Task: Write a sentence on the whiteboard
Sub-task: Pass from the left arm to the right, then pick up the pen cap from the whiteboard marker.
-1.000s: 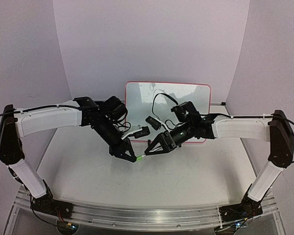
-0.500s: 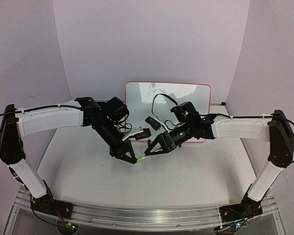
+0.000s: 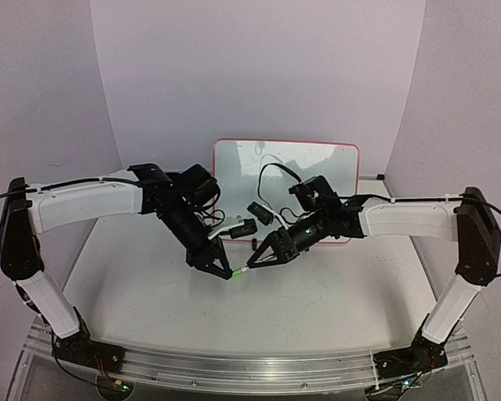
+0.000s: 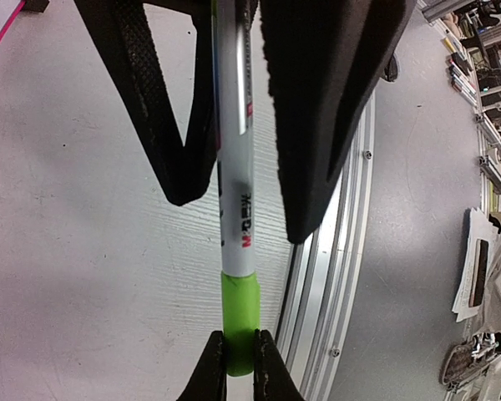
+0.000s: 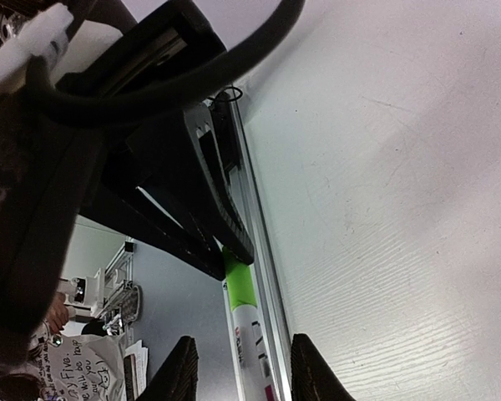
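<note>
1. Right wrist view: the right gripper (image 4: 244, 219) has its fingers pressed onto the white barrel of the marker (image 4: 234, 167), which points away from the camera. Risk: if this hold is light, the barrel may slide out once the cap is pulled.
2. At the marker's far end, the left gripper (image 4: 238, 372) pinches the green cap (image 4: 238, 309) between its fingertips, close to the cap's very end. Risk: so shallow a bite may slip off and leave the cap on. A pull off the marker's axis may twist the barrel in the other grip or fling it.
3. Beyond the marker, the whiteboard (image 3: 317, 163) stands propped at the back of the table (image 3: 317, 309), well apart from both grippers. Its lower edge is partly hidden by the right arm. Risk: nothing holds it, so a dropped marker or a hard first stroke could tip it.
</note>
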Motion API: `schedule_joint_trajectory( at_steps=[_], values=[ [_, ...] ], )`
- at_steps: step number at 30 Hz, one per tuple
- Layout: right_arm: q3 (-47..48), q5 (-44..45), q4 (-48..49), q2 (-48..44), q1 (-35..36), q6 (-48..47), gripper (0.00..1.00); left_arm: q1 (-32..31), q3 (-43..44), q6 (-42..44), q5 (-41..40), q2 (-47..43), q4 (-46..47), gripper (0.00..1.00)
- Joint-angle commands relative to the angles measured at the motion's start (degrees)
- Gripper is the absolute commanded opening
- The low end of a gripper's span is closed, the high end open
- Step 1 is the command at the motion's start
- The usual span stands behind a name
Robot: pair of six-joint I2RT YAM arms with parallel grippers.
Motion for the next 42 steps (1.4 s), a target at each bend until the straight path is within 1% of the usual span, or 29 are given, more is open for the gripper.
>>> schedule_joint_trajectory(
  at_steps=[1, 6, 10, 11, 12, 14, 15, 16, 18, 21, 23, 26, 28, 30, 33, 35, 37, 40, 42],
  values=[
    [1.3, -0.2, -0.8, 0.4, 0.9, -1.6, 0.31, -0.1, 2.9, 0.6, -0.5, 0.2, 0.6, 0.0],
    [1.3, -1.0, -0.7, 0.2, 0.9, -1.7, 0.2, -0.1, 2.8, 0.5, -0.5, 0.2, 0.6, 0.0],
    [1.3, -1.2, -0.3, -0.7, 0.9, -2.0, 0.02, -0.1, 1.9, -0.6, -1.1, -0.1, 1.8, 0.01],
    [1.2, -0.7, -0.1, -1.1, 0.9, -2.1, 0.0, -0.1, 1.5, -1.4, -1.5, -0.4, 2.6, 0.05],
    [1.1, 0.0, 0.1, -1.8, 0.8, -2.2, 0.0, 0.0, 0.9, -2.6, -2.0, -0.8, 3.7, 0.15],
    [1.0, 1.2, 0.4, -3.1, 0.6, -2.2, 0.0, 0.0, -1.6, -5.4, -3.7, -2.6, 7.5, 0.43],
    [0.9, 1.5, 0.7, -3.7, 0.3, -2.0, 0.0, 0.0, -3.5, -7.3, -4.3, -4.3, 10.5, 0.56],
    [0.7, 2.0, 1.0, -4.4, 0.0, -1.9, 0.0, 0.1, -5.3, -9.0, -4.7, -5.7, 13.2, 0.64],
    [0.6, 2.8, 1.4, -5.4, -0.3, -1.8, 0.0, 0.7, -10.1, -13.6, -3.8, -9.1, 21.3, 0.75],
    [0.8, 2.4, 1.6, -6.4, -0.6, -1.6, 0.0, 2.2, -16.4, -21.9, 0.6, -13.8, 32.8, 0.82],
    [1.0, 1.4, 1.7, -6.9, -0.6, -1.6, 0.0, 3.2, -19.8, -26.2, 3.0, -15.9, 38.4, 0.85],
    [1.2, -0.5, 1.8, -7.6, -0.7, -1.6, 0.0, 4.7, -23.9, -31.0, 8.0, -18.2, 45.5, 0.85],
    [1.2, -1.8, 1.9, -8.0, -0.7, -1.6, 0.0, 5.0, -24.2, -32.1, 11.4, -18.5, 46.2, 0.81],
    [1.2, -2.4, 1.9, -8.7, -0.6, -1.5, 0.0, 5.0, -23.5, -31.8, 13.1, -18.2, 44.6, 0.73],
    [0.9, -2.7, 1.9, -9.7, -0.7, -1.3, 0.0, 5.1, -22.6, -31.1, 15.7, -17.5, 42.6, 0.58],
    [0.7, -2.6, 1.9, -10.3, -0.7, -1.2, 0.0, 5.1, -21.8, -30.5, 17.3, -16.8, 41.2, 0.51],
    [0.5, -2.4, 1.9, -10.8, -0.7, -1.0, 0.0, 5.0, -21.1, -29.7, 18.2, -16.3, 39.6, 0.48],
    [0.3, -2.4, 1.9, -11.2, -0.7, -0.8, 0.0, 5.0, -20.4, -28.6, 18.9, -15.5, 37.5, 0.47],
    [0.3, -2.4, 1.9, -11.3, -0.7, -0.7, 0.0, 5.0, -20.1, -28.3, 19.7, -14.9, 37.0, 0.43]
  ],
)
